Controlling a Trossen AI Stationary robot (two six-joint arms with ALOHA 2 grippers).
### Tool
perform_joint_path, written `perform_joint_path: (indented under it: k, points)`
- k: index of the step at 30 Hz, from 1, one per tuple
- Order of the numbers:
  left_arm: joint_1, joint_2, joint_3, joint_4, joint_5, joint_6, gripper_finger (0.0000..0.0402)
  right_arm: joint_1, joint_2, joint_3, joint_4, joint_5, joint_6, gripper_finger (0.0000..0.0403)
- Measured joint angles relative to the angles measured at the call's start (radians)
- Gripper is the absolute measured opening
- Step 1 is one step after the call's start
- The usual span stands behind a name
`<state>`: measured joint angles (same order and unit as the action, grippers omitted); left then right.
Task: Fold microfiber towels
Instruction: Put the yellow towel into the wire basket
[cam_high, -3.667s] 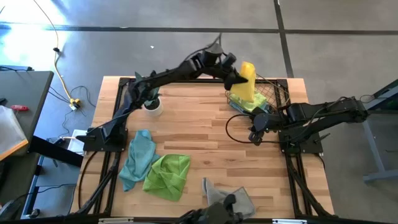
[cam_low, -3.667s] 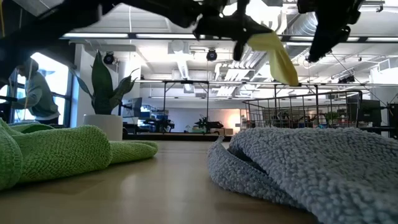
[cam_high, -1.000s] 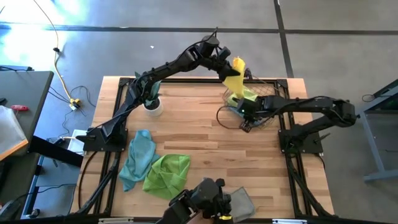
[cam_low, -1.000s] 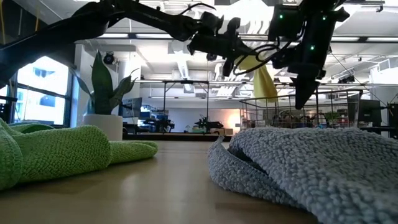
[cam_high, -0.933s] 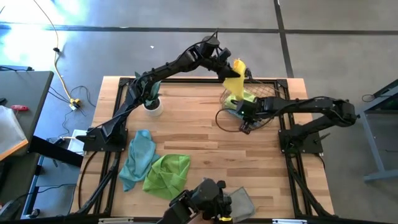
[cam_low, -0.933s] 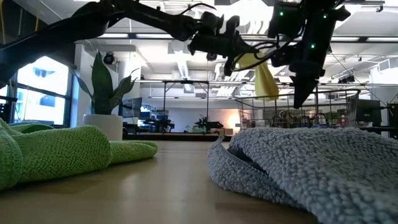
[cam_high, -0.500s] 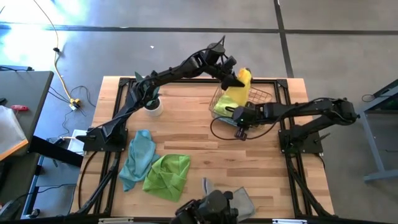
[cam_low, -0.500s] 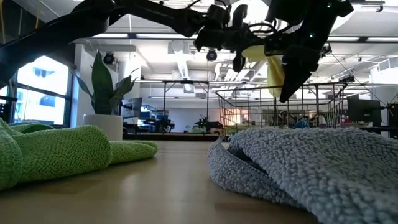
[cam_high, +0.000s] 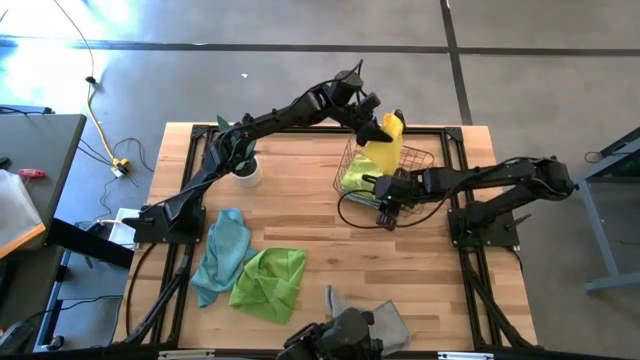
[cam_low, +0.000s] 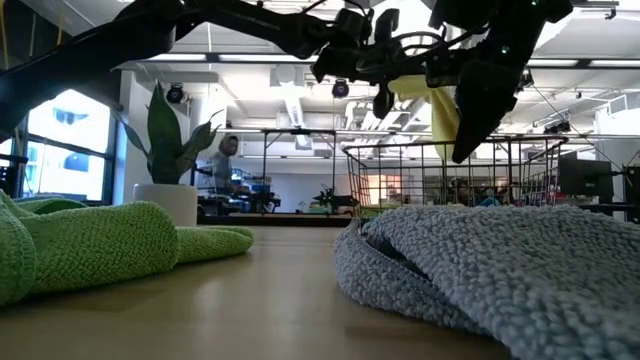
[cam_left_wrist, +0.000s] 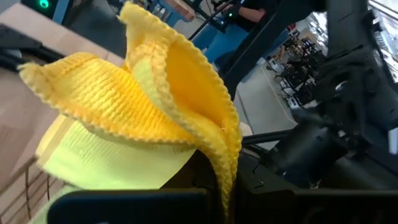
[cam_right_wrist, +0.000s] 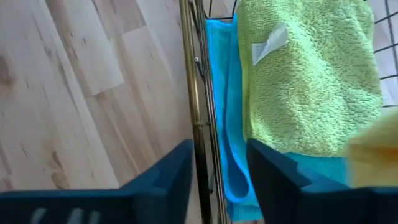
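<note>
While the grey towel sits crumpled at the near edge of the table, with a lime green towel and a teal towel bunched up touching each other a bit further in on the left side, all the action is at the far right by the wire basket. The right claw is down at the basket's near rim; from its wrist camera the fingers are spread a little with the brass rim wire running right between them, not pinched on it as far as I can see. Inside the basket there's another lime green towel lying on a teal one. The left claw is reaching in from the far side and is pressed together on the yellow towel, which hangs down from it with its long axis pretty much vertical, its lower end draped into the basket. So the yellow towel is already the left arm's; it lies just past and above the right claw, across the basket. My guess is the next bit is letting it drop into the basket while the right one steadies the basket.
</note>
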<state>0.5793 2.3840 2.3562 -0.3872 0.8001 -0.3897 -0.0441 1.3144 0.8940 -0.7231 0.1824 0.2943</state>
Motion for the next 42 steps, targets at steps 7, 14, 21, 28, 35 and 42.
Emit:
perform_joint_path:
  k: [7,14,21,28,35,42]
  points:
    - [-0.037,0.000,0.000,-0.084,-0.021,0.022,0.0001,0.017,-0.064,0.156,-0.240,0.018,-0.004,0.0170]
    - [-0.127,0.000,0.000,-0.087,-0.045,0.064,0.0001,0.042,-0.250,0.215,-0.384,0.187,0.123,0.0153]
    - [-0.181,0.000,0.000,-0.023,-0.322,0.141,0.0001,0.042,-0.394,0.130,-0.337,0.196,0.180,0.0152]
    - [-0.172,0.000,0.000,-0.012,-0.448,0.119,0.0001,0.042,-0.413,0.032,-0.302,0.187,0.197,0.0152]
    - [-0.182,0.000,-0.001,-0.052,-0.463,0.115,0.0001,0.041,-0.412,-0.033,-0.235,0.195,0.156,0.0151]
    - [-0.192,0.004,-0.004,-0.054,-0.498,0.113,0.0001,0.041,-0.412,-0.035,-0.186,0.196,0.127,0.0151]
